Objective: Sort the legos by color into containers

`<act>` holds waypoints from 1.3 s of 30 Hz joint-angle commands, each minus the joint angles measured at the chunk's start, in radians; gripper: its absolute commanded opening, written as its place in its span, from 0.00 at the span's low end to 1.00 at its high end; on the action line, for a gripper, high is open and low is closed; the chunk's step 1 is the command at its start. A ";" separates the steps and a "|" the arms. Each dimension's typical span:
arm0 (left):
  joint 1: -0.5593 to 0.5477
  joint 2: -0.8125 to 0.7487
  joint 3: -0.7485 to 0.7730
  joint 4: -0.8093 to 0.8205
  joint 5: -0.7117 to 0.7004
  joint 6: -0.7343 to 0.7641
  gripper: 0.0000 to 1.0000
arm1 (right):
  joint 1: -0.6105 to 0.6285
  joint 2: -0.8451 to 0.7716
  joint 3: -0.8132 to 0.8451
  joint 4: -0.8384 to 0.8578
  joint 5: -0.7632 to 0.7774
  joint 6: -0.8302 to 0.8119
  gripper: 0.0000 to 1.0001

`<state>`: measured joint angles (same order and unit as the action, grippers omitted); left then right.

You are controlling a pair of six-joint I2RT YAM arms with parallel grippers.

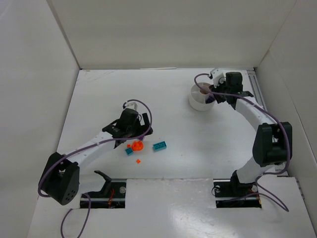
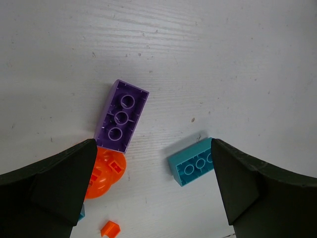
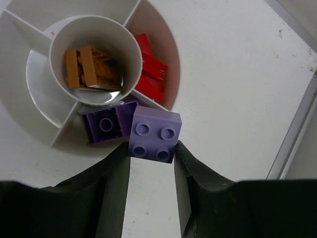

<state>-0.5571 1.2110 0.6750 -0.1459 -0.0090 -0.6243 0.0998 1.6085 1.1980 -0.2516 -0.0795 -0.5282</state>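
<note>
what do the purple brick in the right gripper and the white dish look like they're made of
The purple brick looks like hard moulded plastic, satin-smooth: crisp round studs, soft sheen. The white dish is probably plastic too, glossy, with thin even walls; ceramic can't be ruled out.

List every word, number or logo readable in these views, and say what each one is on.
No text can be read in any view.
Lilac brick in the right gripper: any mark on its studs is too small to read.
White dish: no lettering shows.
</note>
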 commanded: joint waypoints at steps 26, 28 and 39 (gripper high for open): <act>-0.006 0.002 0.041 -0.018 -0.023 0.021 0.99 | 0.006 0.060 -0.018 0.150 -0.100 0.008 0.51; -0.006 0.002 0.041 -0.018 -0.023 0.021 0.99 | 0.006 0.051 -0.028 0.159 -0.109 0.008 0.55; -0.006 -0.007 0.041 -0.018 -0.023 0.012 0.99 | 0.006 -0.001 -0.055 0.179 -0.118 0.027 0.52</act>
<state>-0.5571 1.2354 0.6834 -0.1623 -0.0208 -0.6174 0.0994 1.6604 1.1542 -0.1368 -0.1753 -0.5182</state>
